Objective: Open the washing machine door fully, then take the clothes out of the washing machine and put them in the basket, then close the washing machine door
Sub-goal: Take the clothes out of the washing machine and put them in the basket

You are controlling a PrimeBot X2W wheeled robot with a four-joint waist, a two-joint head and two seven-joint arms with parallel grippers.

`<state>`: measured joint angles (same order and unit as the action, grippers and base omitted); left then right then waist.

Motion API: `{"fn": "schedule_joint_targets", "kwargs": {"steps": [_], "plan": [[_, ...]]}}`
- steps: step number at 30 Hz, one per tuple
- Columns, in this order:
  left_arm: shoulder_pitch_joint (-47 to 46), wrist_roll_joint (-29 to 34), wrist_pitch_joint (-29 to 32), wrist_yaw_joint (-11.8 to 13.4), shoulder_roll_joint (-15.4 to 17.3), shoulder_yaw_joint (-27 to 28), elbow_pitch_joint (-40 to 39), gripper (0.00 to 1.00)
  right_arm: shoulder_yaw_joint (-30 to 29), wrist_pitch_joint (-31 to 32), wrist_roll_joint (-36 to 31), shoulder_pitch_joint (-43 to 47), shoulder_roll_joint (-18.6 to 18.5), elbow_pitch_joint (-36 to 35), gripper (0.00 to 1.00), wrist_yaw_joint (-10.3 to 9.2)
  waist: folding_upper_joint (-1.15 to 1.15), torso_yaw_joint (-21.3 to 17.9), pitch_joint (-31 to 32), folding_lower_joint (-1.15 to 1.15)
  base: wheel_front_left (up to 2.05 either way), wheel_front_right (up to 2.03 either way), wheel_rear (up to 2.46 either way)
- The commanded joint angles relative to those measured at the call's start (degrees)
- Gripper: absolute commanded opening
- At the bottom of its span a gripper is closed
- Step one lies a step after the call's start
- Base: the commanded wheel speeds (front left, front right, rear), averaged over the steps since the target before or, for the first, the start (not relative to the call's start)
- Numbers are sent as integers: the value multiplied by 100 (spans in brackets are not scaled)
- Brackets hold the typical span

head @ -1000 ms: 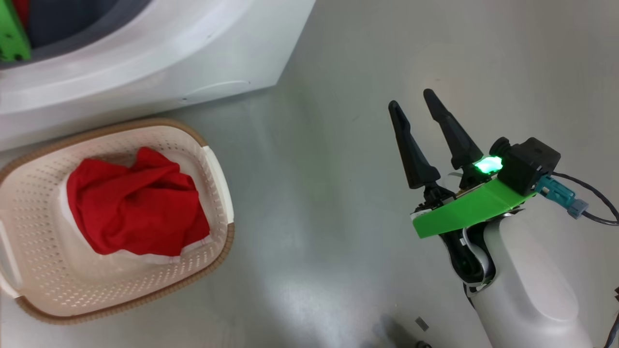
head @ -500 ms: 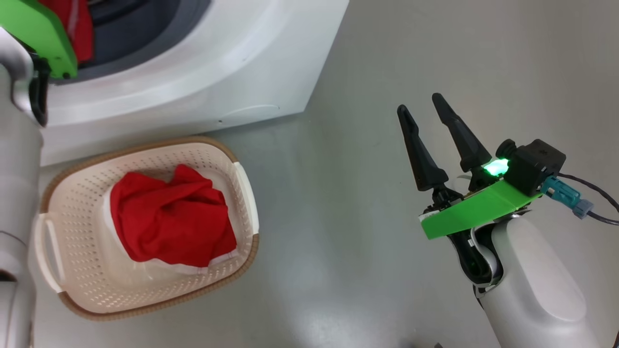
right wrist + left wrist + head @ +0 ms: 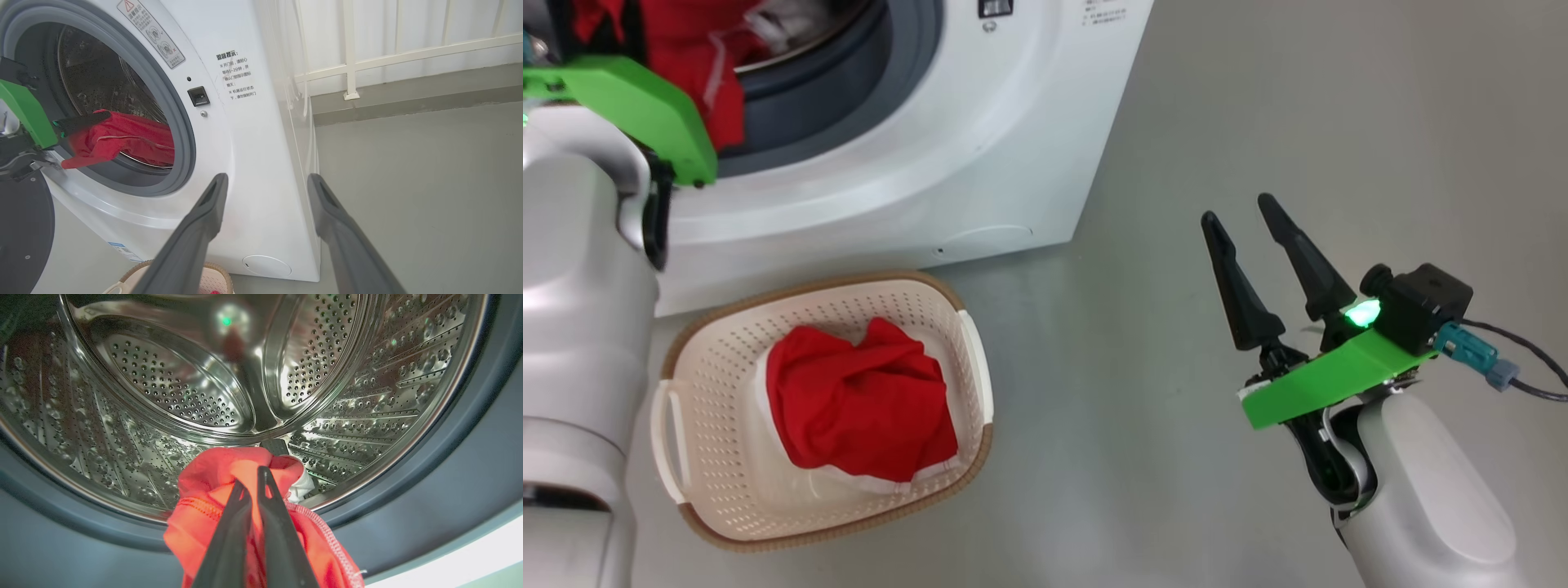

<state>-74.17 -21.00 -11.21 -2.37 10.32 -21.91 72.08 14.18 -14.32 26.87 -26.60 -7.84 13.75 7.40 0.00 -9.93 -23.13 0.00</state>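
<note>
Clothes (image 3: 200,482), red, clamped in the left gripper (image 3: 251,476) at the washing machine (image 3: 980,122) mouth, upper left; second garment (image 3: 858,400) lying in the basket (image 3: 719,433), lower left; right gripper (image 3: 1237,208) spread and empty, lower right.

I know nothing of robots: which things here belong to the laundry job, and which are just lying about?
Job: washing machine; drum; clothes, one red piece pinched in the shut left gripper at the drum's mouth, another lying in the basket; right gripper, open and empty.
Bystanders: floor; white railing; printed stickers on the machine.
</note>
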Motion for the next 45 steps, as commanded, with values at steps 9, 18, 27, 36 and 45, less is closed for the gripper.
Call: {"fn": "schedule_joint_targets", "kwargs": {"steps": [9,18,27,36,45], "plan": [[463,-127,-314,-126,166,30,-513,0,109,-68,96,299,-74,-15,100,9,0,191,507,0,0,0,0],[1280,-148,-371,-59,156,4,-1398,0,78,-68,138,537,-161,21,100,9,0,331,876,0,0,0,0],[2391,-227,-209,203,357,-1,-2974,0,105,-68,166,699,-200,50,100,9,0,486,1117,0,0,0,0],[3664,-409,434,554,478,-74,-4756,0,121,-68,200,734,-251,43,100,9,0,533,1151,0,0,0,0],[4382,-624,758,704,498,-117,-5293,0,177,-68,238,667,-274,16,100,9,0,472,1013,0,0,0,0]]}}
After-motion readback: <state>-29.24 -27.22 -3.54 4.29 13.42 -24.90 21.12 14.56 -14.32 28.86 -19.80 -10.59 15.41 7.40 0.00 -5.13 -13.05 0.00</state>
